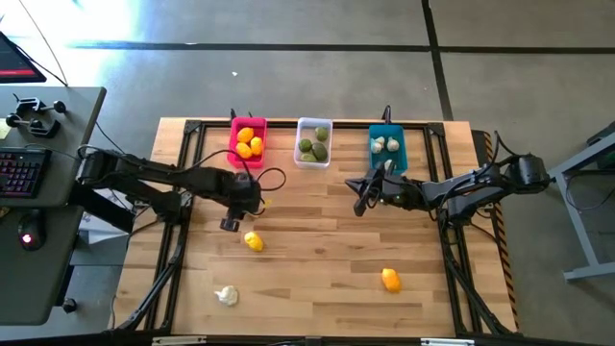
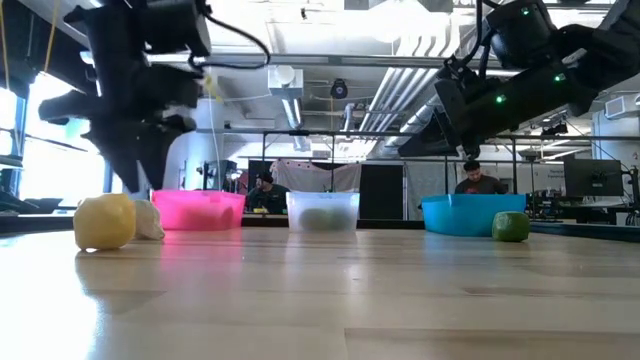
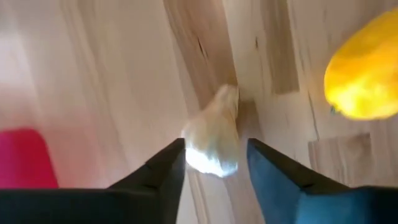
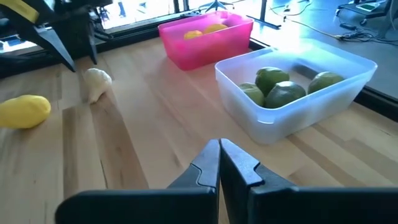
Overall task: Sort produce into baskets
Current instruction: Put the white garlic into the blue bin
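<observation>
1. The table [image 1: 317, 250] has three baskets in a row at its far edge. The white basket [image 1: 313, 121] is in the middle, so I place everything from there.
2. The left gripper [image 1: 229, 221] hangs well out from the white basket, on its pink side. Its fingers are apart and hold nothing. I think they are wide so they can go down around a piece.
3. The right gripper [image 1: 361, 202] waits near the white basket, on its teal side. Its fingers are pressed together and empty.
4. The pink basket [image 1: 233, 135] holds lemons, the white one holds limes, and the teal basket [image 1: 387, 128] holds garlic.
5. One lemon [image 1: 253, 241] lies on the table just beside the left gripper. Another lemon [image 1: 390, 280] lies far out on the teal side.
6. A garlic [image 3: 214, 140] lies farthest from the white basket. In the left wrist view another garlic lines up between the open fingers, so I guess it is next. They are a little above it.
</observation>
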You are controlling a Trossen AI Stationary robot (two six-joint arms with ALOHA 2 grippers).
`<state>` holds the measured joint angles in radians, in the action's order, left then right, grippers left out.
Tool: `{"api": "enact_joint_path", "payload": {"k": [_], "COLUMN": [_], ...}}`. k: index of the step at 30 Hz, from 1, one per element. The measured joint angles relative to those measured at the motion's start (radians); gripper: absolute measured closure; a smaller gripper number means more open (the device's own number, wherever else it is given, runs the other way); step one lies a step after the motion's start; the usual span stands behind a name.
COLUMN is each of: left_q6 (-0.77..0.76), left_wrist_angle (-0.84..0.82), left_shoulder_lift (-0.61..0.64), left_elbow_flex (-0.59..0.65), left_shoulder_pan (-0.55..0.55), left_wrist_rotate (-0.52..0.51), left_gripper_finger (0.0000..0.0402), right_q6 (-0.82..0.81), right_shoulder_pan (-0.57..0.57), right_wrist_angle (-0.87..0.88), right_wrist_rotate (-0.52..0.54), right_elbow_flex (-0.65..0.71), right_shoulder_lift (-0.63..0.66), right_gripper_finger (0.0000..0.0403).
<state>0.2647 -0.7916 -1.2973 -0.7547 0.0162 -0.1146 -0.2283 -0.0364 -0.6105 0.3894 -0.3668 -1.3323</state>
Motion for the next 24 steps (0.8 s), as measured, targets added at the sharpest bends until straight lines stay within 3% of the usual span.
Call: {"api": "enact_joint_path", "payload": {"k": [7,14,19,24], "left_q6": [-0.001,0.017,0.018,0.023], "left_wrist_angle": [0.001,0.000,0.012,0.090], "left_shoulder_lift": [-0.081,-0.179,-0.205,-0.188], "left_elbow_flex": [0.000,0.000,0.000,0.000], "left_shoulder_pan": [0.001,0.004,0.004,0.018], "left_wrist_rotate": [-0.005,-0.032,-0.027,0.064], "left_gripper_finger": [0.0187,0.0186,0.0215,0.0287], "right_q6": [-0.012,-0.017,-0.015,-0.014], "right_shoulder_pan": [0.000,0.000,0.000,0.000], "right_wrist_angle": [0.000,0.009,0.023,0.023], "right_wrist_rotate": [-0.037,-0.039,-0.039,-0.054], "right_elbow_flex": [0.000,0.000,0.000,0.000], "right_shoulder_lift": [0.000,0.000,0.000,0.000], "right_gripper_finger": [0.0403,0.0403,0.0403,0.0403]}}
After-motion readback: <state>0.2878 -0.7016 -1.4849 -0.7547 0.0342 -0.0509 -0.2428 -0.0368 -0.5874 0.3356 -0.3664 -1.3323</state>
